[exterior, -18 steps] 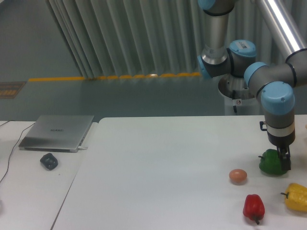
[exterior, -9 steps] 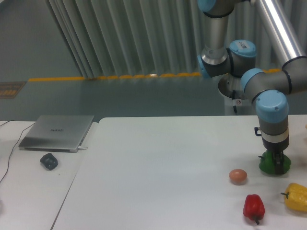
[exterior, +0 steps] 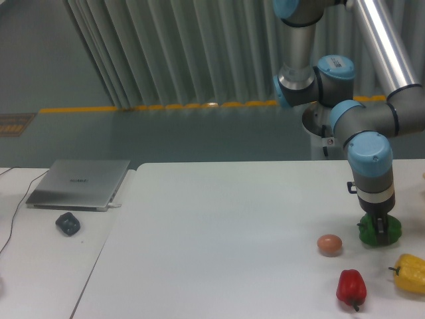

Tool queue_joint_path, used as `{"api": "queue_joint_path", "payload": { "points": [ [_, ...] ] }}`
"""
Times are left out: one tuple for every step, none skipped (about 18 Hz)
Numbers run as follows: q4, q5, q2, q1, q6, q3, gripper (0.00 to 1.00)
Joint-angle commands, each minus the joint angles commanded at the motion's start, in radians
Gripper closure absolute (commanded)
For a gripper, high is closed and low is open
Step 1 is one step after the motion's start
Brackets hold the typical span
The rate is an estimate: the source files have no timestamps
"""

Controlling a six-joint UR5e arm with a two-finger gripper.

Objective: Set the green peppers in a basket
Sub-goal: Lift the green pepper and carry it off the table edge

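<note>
The green pepper (exterior: 369,232) lies on the white table (exterior: 232,226) near its right edge, glossy and dark green. My gripper (exterior: 380,229) points straight down onto it, and its dark fingers (exterior: 380,223) cover the pepper's middle. The fingers look like one narrow dark shape from this camera, so the gap between them does not show. I cannot tell whether they grip the pepper or only straddle it. No basket is in view.
A brown egg-like ball (exterior: 329,244) lies left of the green pepper. A red pepper (exterior: 350,287) and a yellow pepper (exterior: 410,273) sit nearer the front edge. A closed laptop (exterior: 80,183) and a dark mouse (exterior: 68,223) rest on the left table.
The gripper has shifted left, from the pepper's right side to over its middle. The pepper has stayed about where it was.
</note>
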Motion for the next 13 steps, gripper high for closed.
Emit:
{"api": "queue_joint_path", "payload": {
  "points": [
    [-0.002, 0.000, 0.003, 0.000, 0.000, 0.002, 0.70],
    [-0.003, 0.000, 0.006, 0.003, 0.000, 0.006, 0.70],
    [-0.018, -0.002, 0.012, 0.009, 0.000, 0.021, 0.70],
    [-0.046, -0.002, 0.023, 0.012, 0.000, 0.046, 0.70],
    [-0.081, -0.002, 0.032, 0.024, 0.002, 0.076, 0.69],
    [-0.109, -0.006, 0.038, 0.038, 0.002, 0.106, 0.69],
    [-0.126, -0.011, 0.040, 0.047, 0.003, 0.132, 0.67],
    [-0.129, -0.011, 0.041, 0.049, 0.005, 0.149, 0.66],
    [-0.129, -0.011, 0.044, 0.054, 0.005, 0.159, 0.66],
    [-0.130, -0.009, 0.051, 0.061, 0.012, 0.163, 0.66],
    [-0.132, -0.009, 0.054, 0.072, 0.017, 0.164, 0.67],
    [-0.132, -0.009, 0.058, 0.083, 0.021, 0.166, 0.67],
    [-0.132, -0.015, 0.063, 0.097, 0.024, 0.166, 0.67]
  ]
}}
